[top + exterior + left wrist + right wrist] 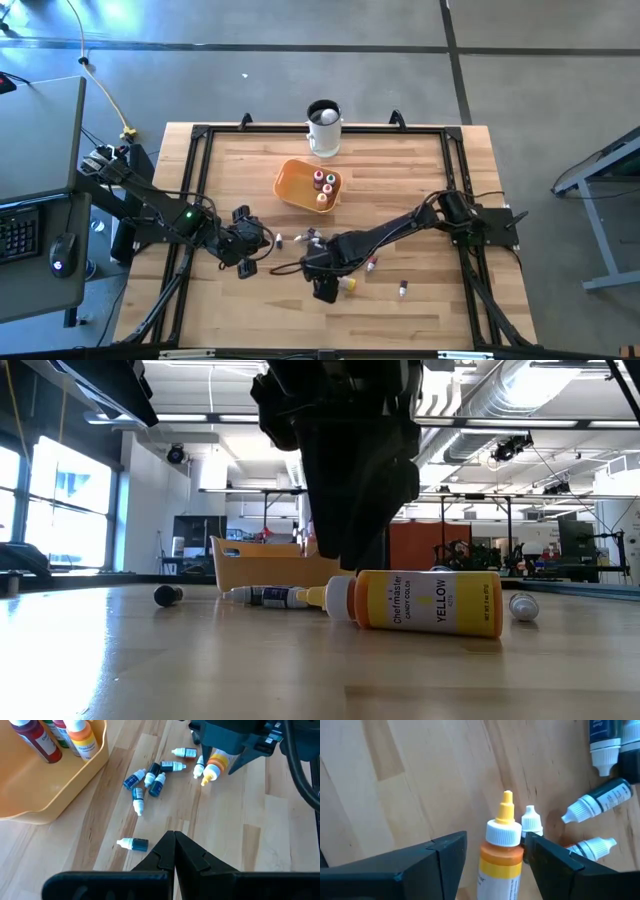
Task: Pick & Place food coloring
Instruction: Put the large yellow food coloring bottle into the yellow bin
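Right hand (490, 855) part open, straddling the lying yellow bottle (501, 851), not yet gripping | we are judging the pick step underway; next, closing squarely, then carrying toward 11 o'clock to the orange bowl (292, 187) | left hand (174, 851) pressed closed, empty, waiting on the bench (440, 310).

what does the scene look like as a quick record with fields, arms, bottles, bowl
right gripper: open, low over the table, fingers on either side of the lying yellow bottle, not closed on it
left gripper: shut, empty, above the table beside the orange bowl
bottles in bowl: several standing, red and orange among them
loose bottles: a cluster of small blue ones lying on the wood, one blue bottle apart nearer the left gripper
white mug: at the table's far edge behind the bowl
stage: yellow bottle not yet gripped
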`<state>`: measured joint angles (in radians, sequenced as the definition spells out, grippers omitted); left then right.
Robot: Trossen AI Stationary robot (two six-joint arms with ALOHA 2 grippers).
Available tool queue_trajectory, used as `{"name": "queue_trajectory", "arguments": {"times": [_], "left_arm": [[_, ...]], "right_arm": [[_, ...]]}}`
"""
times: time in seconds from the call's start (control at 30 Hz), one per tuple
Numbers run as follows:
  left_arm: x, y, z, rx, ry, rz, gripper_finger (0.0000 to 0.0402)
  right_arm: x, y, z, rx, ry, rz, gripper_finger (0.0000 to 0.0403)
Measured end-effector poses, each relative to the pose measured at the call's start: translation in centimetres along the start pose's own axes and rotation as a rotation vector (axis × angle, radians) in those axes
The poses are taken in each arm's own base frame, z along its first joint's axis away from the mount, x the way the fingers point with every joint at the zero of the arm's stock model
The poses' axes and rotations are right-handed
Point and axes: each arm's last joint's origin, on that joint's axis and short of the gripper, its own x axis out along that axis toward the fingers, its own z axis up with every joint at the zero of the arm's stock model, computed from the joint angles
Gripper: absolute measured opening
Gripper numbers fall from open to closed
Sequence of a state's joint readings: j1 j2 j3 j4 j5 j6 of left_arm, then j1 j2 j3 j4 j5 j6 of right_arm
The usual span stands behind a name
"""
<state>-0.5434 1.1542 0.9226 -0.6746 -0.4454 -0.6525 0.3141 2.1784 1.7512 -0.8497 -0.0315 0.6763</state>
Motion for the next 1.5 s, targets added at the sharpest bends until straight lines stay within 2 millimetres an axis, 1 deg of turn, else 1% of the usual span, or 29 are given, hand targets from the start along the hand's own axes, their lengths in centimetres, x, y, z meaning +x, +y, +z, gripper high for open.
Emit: {"name": "queue_trajectory", "arguments": {"times": [0.1,0.33,0.7,0.93,1.1,1.5], "left_arm": [[0.0,0.0,0.0,0.0,0.0,0.0,0.0],[0.0,0.0,0.0,0.0,-0.001,0.0,0.0],[0.0,0.0,0.0,-0.001,-0.002,-0.002,0.0],[0.0,0.0,0.0,-0.002,-0.004,-0.003,0.0],[0.0,0.0,0.0,-0.002,-0.004,-0.003,0.0],[0.0,-0.3,0.4,-0.02,-0.033,-0.027,0.0]], "right_arm": [[0.1,0.0,0.0,0.0,0.0,-0.001,0.0197],[1.3,-0.2,-0.1,-0.002,0.019,-0.021,0.0197],[2.0,-0.2,0.0,-0.027,0.016,-0.041,0.0196],[2.0,-0.2,-0.1,-0.025,0.037,-0.029,0.0175],[2.9,-0.5,-0.4,-0.024,0.067,-0.051,0.0156],[3.2,-0.8,-0.2,-0.042,0.062,-0.064,0.0137]]}}
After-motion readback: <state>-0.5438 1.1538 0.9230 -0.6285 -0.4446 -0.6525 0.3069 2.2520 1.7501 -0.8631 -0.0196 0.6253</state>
